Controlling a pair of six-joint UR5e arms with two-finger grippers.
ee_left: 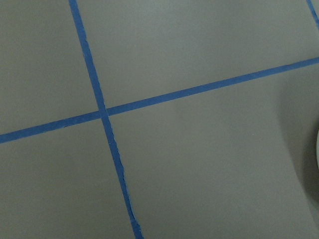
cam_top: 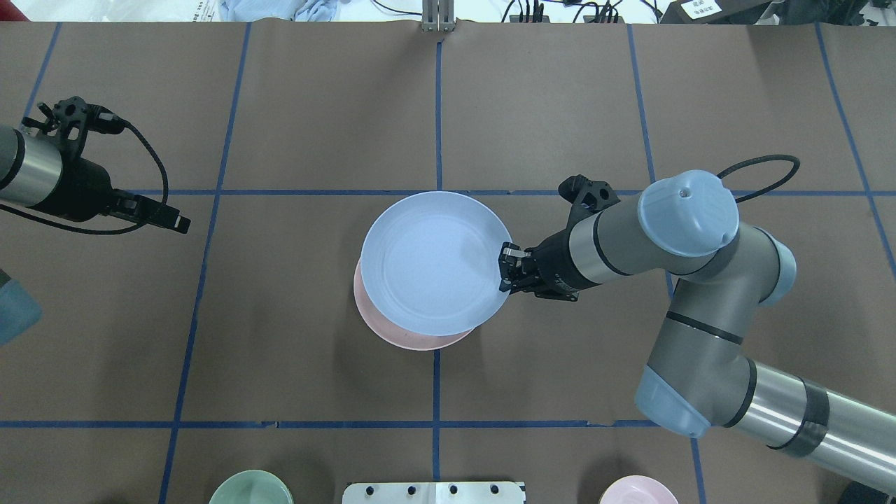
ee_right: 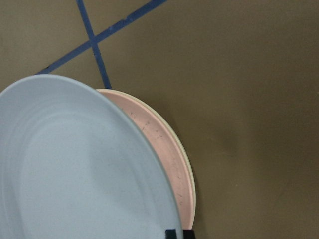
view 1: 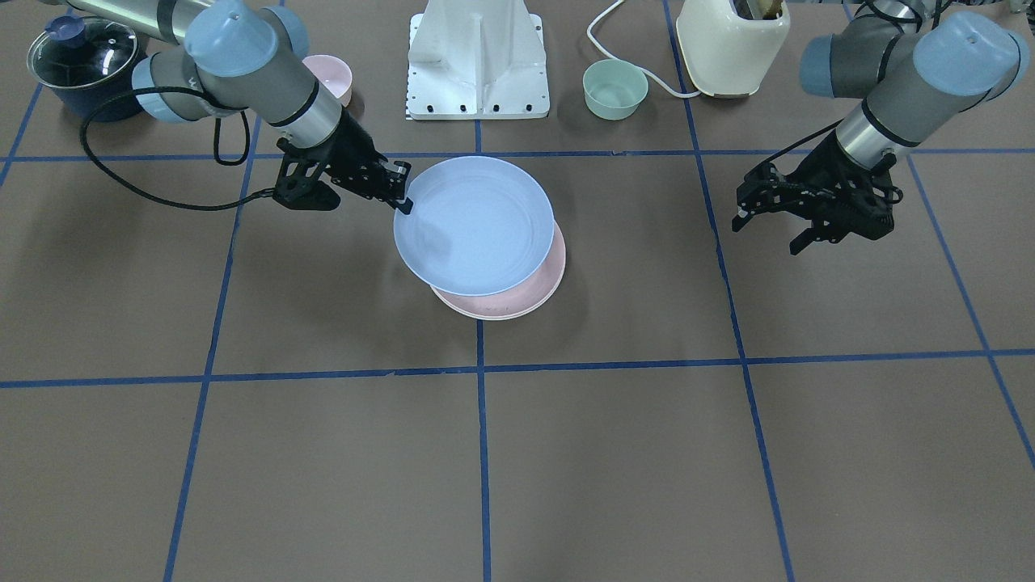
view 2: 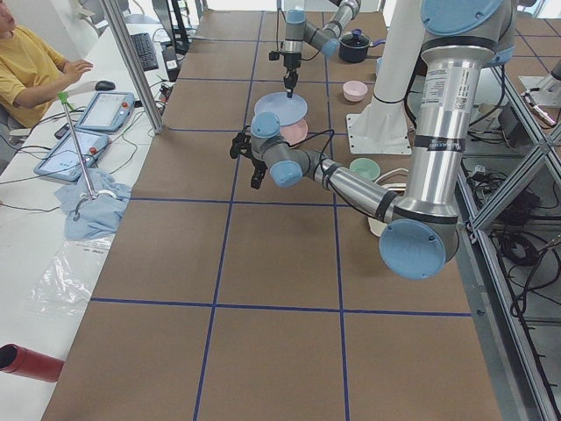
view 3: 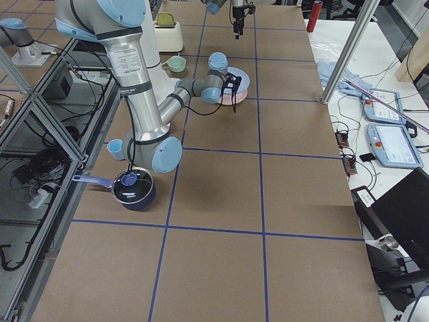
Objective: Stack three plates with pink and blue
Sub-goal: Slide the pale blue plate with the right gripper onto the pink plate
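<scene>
The light blue plate (view 1: 473,226) is held by its rim in my right gripper (view 1: 402,196), which is shut on it. The plate hangs a little above and offset from the pale pink plate (view 1: 534,293). In the right wrist view the blue plate (ee_right: 75,169) overlaps the pink plate (ee_right: 159,144), which rests on the pale cream plate (ee_right: 192,195); only the cream rim shows. From overhead, the right gripper (cam_top: 507,269) is at the blue plate's (cam_top: 434,262) right rim. My left gripper (view 1: 768,234) is open and empty, well apart from the stack.
At the robot's side of the table stand a small pink bowl (view 1: 331,77), a mint-green bowl (view 1: 614,89), a cream toaster (view 1: 732,44), a dark lidded pot (view 1: 81,56) and the white robot base (view 1: 477,61). Blue tape lines cross the brown table.
</scene>
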